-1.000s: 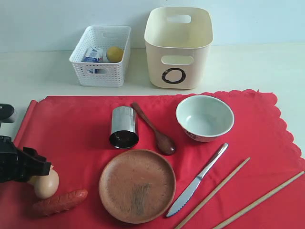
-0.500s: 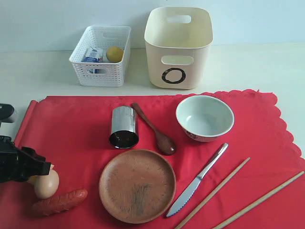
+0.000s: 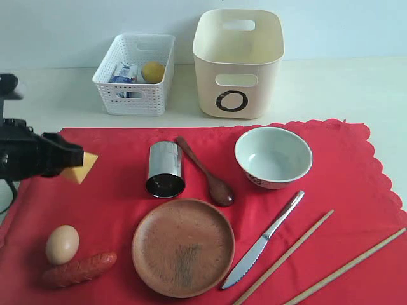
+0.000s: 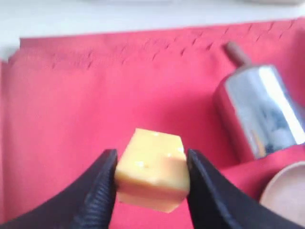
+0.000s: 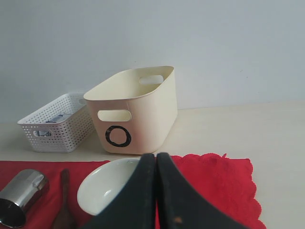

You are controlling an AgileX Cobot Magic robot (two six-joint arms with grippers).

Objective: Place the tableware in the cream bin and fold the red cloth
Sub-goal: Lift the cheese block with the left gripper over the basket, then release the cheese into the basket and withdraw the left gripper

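Firmly pinching a yellow cheese cube (image 4: 151, 171) in the left pincer (image 4: 151, 162), raised off the red cloth (image 3: 114, 190) beneath, probably to clear food before folding. Near it, toppled steel cup (image 3: 166, 166); well beyond, cream bin (image 3: 238, 70). Pressed together and empty: right pincer (image 5: 156, 158), bowl (image 5: 102, 188) well ahead.

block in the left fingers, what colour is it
Yellow-orange block, clearest in the left wrist view.

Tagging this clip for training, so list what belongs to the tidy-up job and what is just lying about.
Job: cup, spoon, bowl, plate, knife, chopsticks, cream bin, red cloth, cheese cube, white basket.
Not job: egg, sausage, lemon, carton.
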